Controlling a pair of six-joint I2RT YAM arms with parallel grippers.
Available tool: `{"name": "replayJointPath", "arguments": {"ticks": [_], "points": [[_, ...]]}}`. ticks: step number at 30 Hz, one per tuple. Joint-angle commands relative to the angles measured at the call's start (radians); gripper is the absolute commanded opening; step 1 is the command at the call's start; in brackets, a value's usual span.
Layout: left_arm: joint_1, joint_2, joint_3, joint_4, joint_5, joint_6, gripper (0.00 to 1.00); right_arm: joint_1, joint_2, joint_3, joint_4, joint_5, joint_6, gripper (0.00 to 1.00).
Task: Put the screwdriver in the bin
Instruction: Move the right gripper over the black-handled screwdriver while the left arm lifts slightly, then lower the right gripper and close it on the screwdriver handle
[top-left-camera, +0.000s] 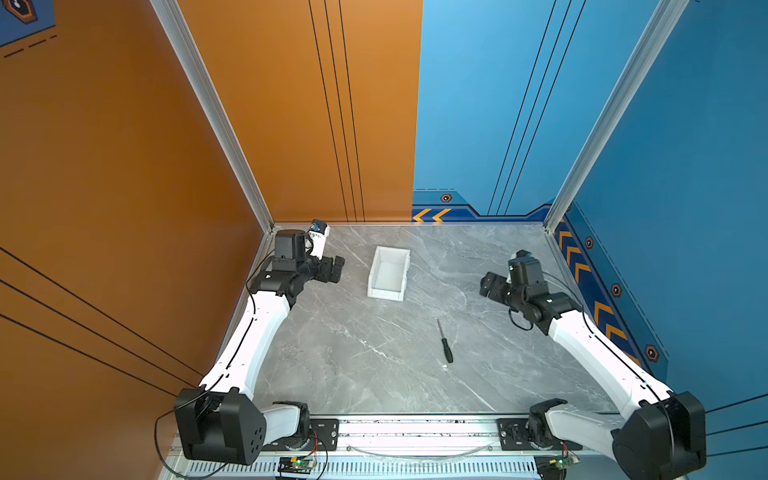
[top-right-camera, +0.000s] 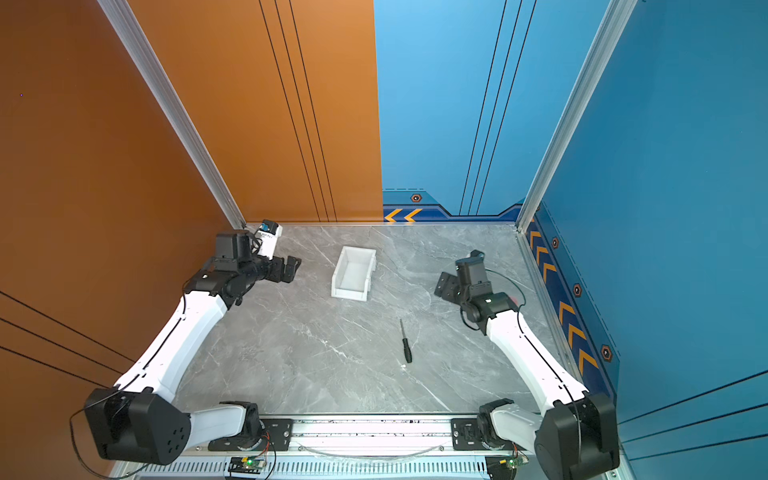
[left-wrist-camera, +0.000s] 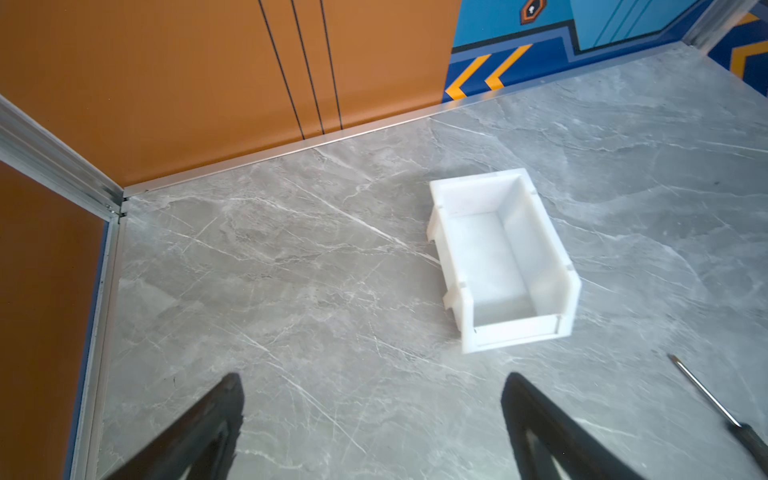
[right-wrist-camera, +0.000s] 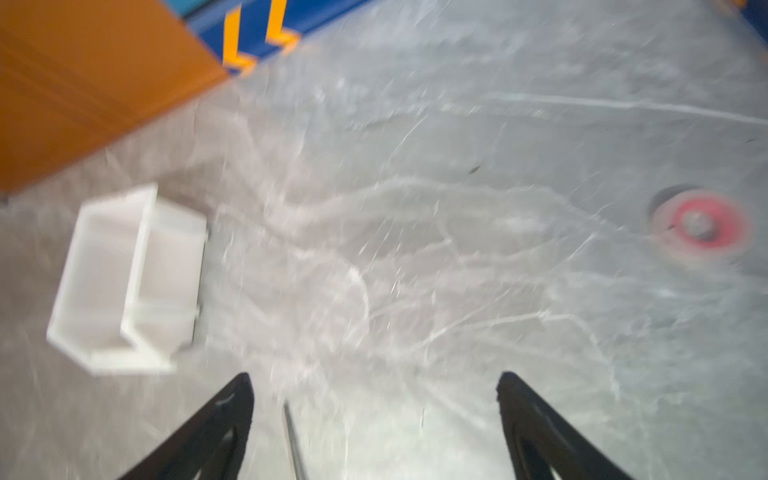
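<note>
One screwdriver (top-left-camera: 444, 340) (top-right-camera: 406, 340) lies flat on the grey marble table (top-left-camera: 353, 353), right of centre and well apart from the one white bin (top-left-camera: 386, 293) (top-right-camera: 349, 294), which sits farther back. Only bare tabletop shows between them. The screwdriver's long axis runs near-to-far, with the thin shaft tip aimed at the back wall and leaning slightly left, and the black handle toward the front rail. There are two grippers. The left gripper (top-left-camera: 336, 270) (left-wrist-camera: 370, 386) hovers left of the bin with its jaws spread and empty. The right gripper (top-left-camera: 488, 286) (right-wrist-camera: 374, 386) is also spread wide, holding nothing, beyond the screwdriver's tip. A blurred red disc (right-wrist-camera: 702, 226) shows in the right wrist view.
</note>
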Motion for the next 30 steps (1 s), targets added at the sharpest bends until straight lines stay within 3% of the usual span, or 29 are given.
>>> {"name": "replayJointPath", "arguments": {"ticks": [1, 3, 7, 10, 20, 30], "points": [[-0.028, 0.018, 0.038, -0.247, 0.035, 0.005, 0.98, 0.151, -0.04, 0.003, -0.255, 0.124, 0.063, 0.79], [-0.039, 0.01, 0.032, -0.263, 0.053, 0.003, 0.98, 0.238, -0.05, -0.029, -0.274, 0.136, 0.083, 0.68], [-0.063, -0.007, 0.003, -0.271, 0.059, -0.007, 0.98, 0.354, -0.028, -0.086, -0.277, 0.09, 0.164, 0.64], [-0.075, -0.013, -0.014, -0.272, 0.025, -0.02, 0.98, 0.426, -0.008, -0.106, -0.266, 0.117, 0.2, 0.64], [-0.078, -0.036, -0.024, -0.272, 0.016, -0.062, 0.98, 0.452, 0.156, -0.121, -0.123, 0.027, 0.215, 0.61], [-0.081, -0.089, -0.029, -0.277, 0.018, -0.023, 0.98, 0.493, 0.343, -0.045, -0.08, 0.005, 0.211, 0.55]]}}
